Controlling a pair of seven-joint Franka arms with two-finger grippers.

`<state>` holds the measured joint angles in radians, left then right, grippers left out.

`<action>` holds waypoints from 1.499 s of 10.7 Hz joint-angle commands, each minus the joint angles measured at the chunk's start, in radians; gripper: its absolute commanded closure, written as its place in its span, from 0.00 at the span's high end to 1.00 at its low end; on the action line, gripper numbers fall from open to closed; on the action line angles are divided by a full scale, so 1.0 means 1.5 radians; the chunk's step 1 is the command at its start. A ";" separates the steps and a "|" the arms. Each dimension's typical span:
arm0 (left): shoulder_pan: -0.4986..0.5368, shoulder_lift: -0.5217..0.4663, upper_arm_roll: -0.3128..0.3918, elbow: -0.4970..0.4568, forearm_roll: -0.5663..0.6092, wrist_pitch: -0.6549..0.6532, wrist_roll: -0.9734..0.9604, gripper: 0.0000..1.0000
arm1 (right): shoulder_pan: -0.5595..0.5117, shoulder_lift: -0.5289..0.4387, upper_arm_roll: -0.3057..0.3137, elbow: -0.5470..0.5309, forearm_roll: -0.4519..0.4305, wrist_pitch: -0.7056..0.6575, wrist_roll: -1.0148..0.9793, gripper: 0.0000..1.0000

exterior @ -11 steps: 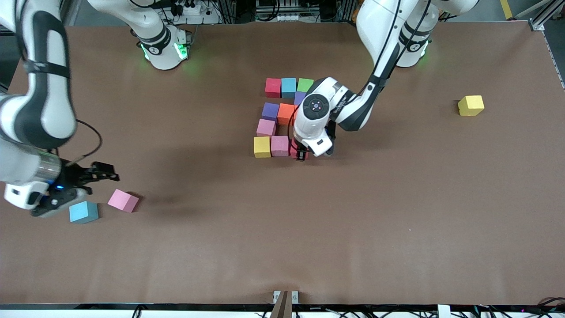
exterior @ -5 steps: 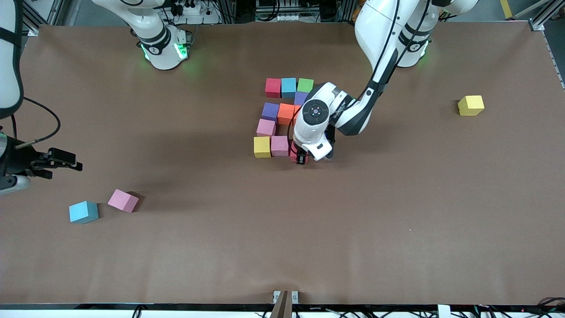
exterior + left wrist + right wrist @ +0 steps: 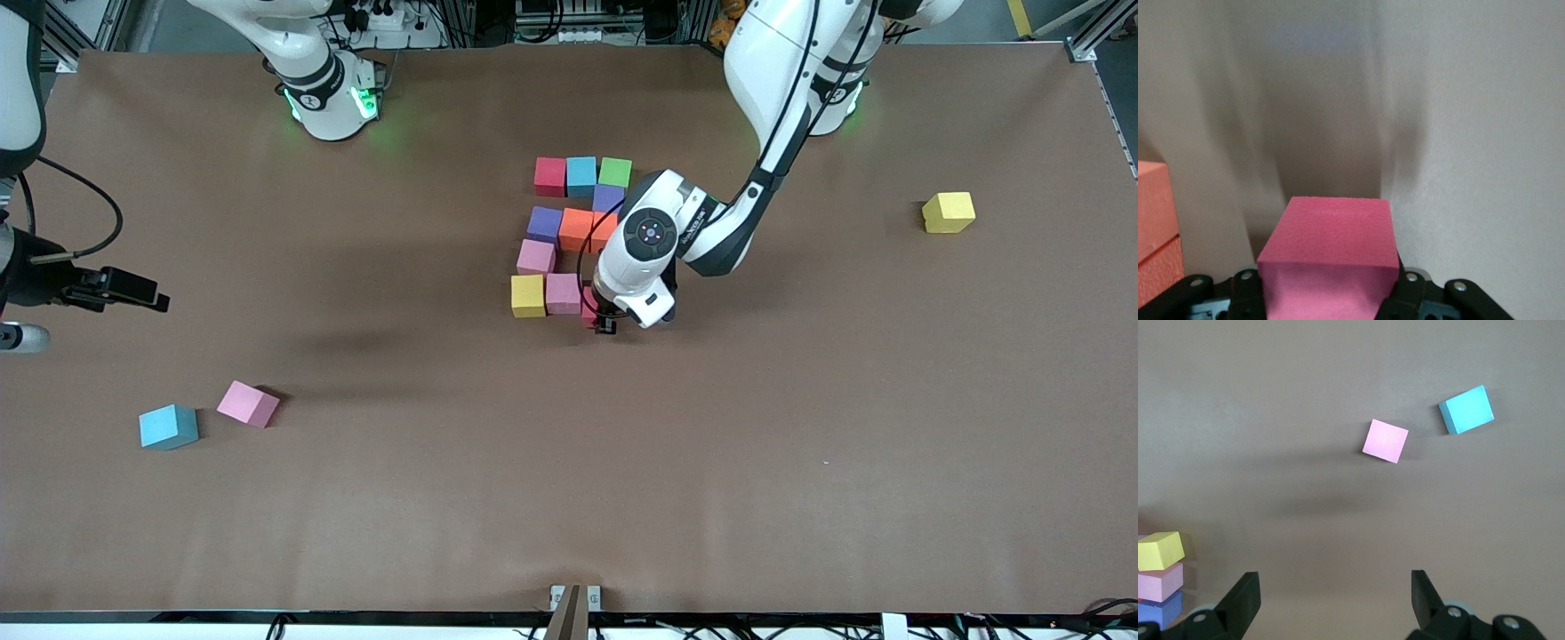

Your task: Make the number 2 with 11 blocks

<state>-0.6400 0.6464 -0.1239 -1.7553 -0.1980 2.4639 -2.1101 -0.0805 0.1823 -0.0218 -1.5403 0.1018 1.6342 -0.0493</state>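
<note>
A: What lay nearest the camera?

B: A light blue block and, just beside it, a loose pink block, both toward the right arm's end of the table. The right gripper hung high over that end, its fingers spread wide and holding nothing.

A: And the left gripper?

B: The left gripper was at the near row of the figure, clamped on a red block. That block sat right beside the pink one, which touched the yellow block.

A: The rest of the figure?

B: Next came another pink block, then a purple block touching an orange block, with a second orange block partly under the arm. A second purple block lay above that, and farthest was a row of red, blue and green.

A: Anything else?

B: A lone yellow block, well apart toward the left arm's end.
</note>
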 commanded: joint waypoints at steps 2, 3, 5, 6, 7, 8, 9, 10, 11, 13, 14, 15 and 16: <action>0.023 -0.021 -0.027 -0.038 -0.014 0.016 0.005 0.29 | -0.008 -0.012 0.012 -0.017 -0.022 -0.008 0.017 1.00; 0.023 -0.021 -0.028 -0.042 -0.011 0.017 0.007 0.29 | -0.006 -0.020 0.014 -0.017 -0.019 -0.021 0.020 1.00; 0.023 -0.018 -0.028 -0.042 -0.007 0.017 0.007 0.29 | -0.032 -0.044 0.058 -0.034 -0.019 -0.017 0.036 1.00; 0.023 -0.017 -0.028 -0.042 -0.007 0.016 0.008 0.29 | -0.047 -0.056 0.091 -0.041 -0.020 -0.018 0.070 1.00; 0.023 -0.016 -0.028 -0.042 -0.006 0.017 0.010 0.30 | -0.050 -0.072 0.101 -0.056 -0.020 -0.015 0.088 1.00; 0.023 -0.014 -0.030 -0.042 -0.006 0.017 0.011 0.30 | -0.048 -0.099 0.101 -0.087 -0.020 -0.002 0.089 1.00; 0.022 -0.011 -0.030 -0.042 -0.005 0.017 0.011 0.30 | -0.045 -0.125 0.100 -0.122 -0.020 0.013 0.088 1.00; 0.022 -0.009 -0.033 -0.042 -0.005 0.017 0.012 0.30 | -0.031 -0.137 0.097 -0.133 -0.020 0.018 0.088 1.00; 0.022 -0.008 -0.034 -0.043 -0.004 0.017 0.012 0.30 | -0.010 -0.134 0.085 -0.128 -0.021 0.019 0.089 1.00; 0.020 -0.004 -0.034 -0.043 -0.003 0.016 0.012 0.33 | 0.064 -0.130 0.017 -0.109 -0.024 0.016 0.089 1.00; 0.020 -0.001 -0.034 -0.042 -0.002 0.016 0.013 0.34 | 0.065 -0.125 0.013 -0.107 -0.025 0.016 0.089 1.00; 0.020 0.002 -0.033 -0.042 -0.002 0.016 0.013 0.39 | 0.063 -0.123 0.012 -0.107 -0.025 0.013 0.088 1.00; 0.021 0.003 -0.034 -0.042 -0.002 0.016 0.022 0.65 | 0.062 -0.123 0.012 -0.106 -0.025 0.012 0.087 1.00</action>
<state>-0.6167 0.6504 -0.1663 -1.8096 -0.1980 2.4753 -2.1004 0.0008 0.0074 0.0087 -1.6921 0.0870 1.6506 0.0699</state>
